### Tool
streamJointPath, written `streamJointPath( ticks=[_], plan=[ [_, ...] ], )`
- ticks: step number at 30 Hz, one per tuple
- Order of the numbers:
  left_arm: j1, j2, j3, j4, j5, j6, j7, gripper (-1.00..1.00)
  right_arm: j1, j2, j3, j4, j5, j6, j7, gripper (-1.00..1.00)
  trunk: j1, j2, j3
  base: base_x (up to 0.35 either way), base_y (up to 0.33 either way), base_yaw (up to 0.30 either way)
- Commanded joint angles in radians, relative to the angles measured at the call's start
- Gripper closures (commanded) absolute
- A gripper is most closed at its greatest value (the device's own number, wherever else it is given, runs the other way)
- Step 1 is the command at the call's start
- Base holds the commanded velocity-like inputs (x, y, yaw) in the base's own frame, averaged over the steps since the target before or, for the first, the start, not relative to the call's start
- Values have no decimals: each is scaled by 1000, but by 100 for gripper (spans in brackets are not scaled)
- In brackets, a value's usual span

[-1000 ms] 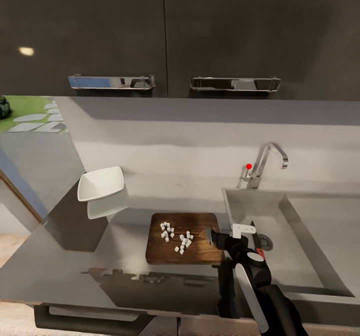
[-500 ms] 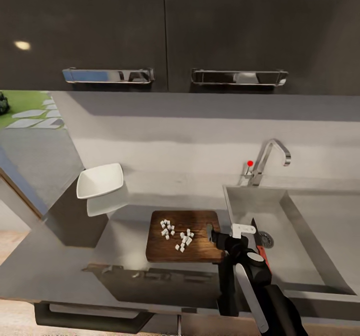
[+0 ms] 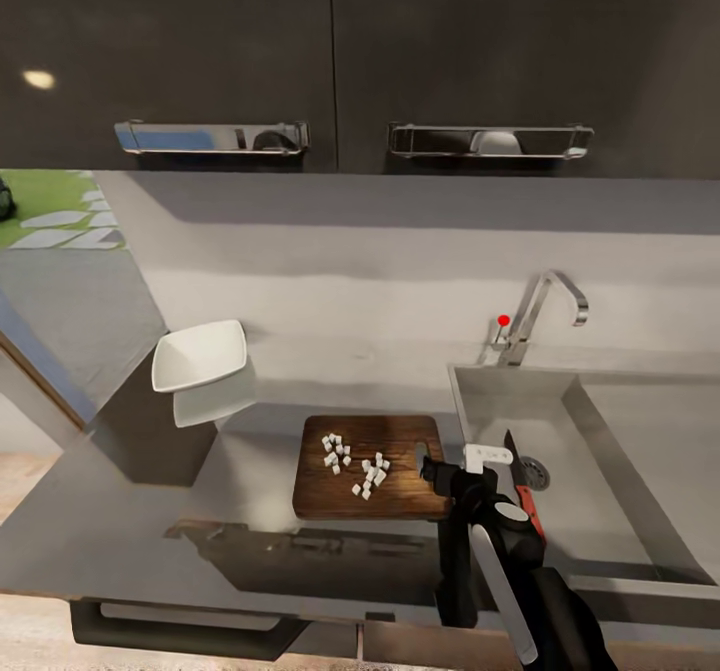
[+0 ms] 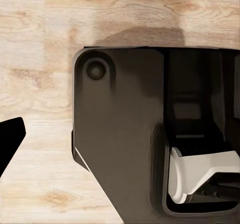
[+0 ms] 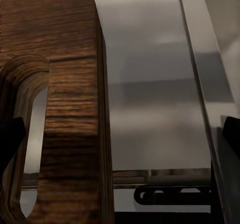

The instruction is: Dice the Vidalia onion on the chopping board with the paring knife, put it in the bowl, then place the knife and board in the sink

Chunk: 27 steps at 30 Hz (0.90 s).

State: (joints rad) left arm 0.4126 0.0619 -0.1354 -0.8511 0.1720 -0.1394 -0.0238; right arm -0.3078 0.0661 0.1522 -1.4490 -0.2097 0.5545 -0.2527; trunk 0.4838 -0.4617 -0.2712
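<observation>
Head view, nearest: right arm (image 3: 520,591) rises from the lower edge, its gripper (image 3: 440,473) at the right end of the board (image 3: 365,466), by the handle slot. Right wrist view: the board (image 5: 65,108) fills one side, the slot edge (image 5: 20,134) close in front, one dark fingertip (image 5: 10,139) at the slot and another (image 5: 232,134) well apart from it over the countertop (image 5: 155,108); fingers spread, nothing clamped between them. Left wrist view: pale wood floor (image 4: 40,83) and the robot's dark base (image 4: 125,134); a dark fingertip (image 4: 10,139) at the frame edge, left finger state cannot be told. White onion dice (image 3: 355,463) lie scattered on the board. The knife (image 3: 522,486) lies just right of the gripper, on the sink's (image 3: 600,471) floor, blade pointing away. Drain (image 3: 534,472) beside it. Further left, the bowl (image 3: 200,356) sits on the countertop (image 3: 130,511), well apart from the board. Tap (image 3: 540,311) behind the sink; dark cabinets (image 3: 330,51) above.
</observation>
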Motion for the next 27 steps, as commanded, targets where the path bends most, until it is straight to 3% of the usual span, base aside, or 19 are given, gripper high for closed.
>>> streamJointPath(
  ticks=[1,20,21,27],
  plan=[
    [0,1,-3,-1,11,-2,-2,-100,-1,0,1,15,-23,2,-10,-100,1,-1,-3,0,0,0],
    [0,1,-3,7,11,-2,-2,-100,-1,-2,1,15,-24,4,-10,-100,1,-1,-12,0,0,0],
    [0,1,-3,6,11,-2,-2,-100,-1,-2,1,15,-24,4,-10,100,1,-1,-12,0,0,0],
    [0,1,-3,6,11,-2,-2,-100,-1,-2,1,14,-25,4,-11,100,1,-1,-12,0,0,0]
  ],
)
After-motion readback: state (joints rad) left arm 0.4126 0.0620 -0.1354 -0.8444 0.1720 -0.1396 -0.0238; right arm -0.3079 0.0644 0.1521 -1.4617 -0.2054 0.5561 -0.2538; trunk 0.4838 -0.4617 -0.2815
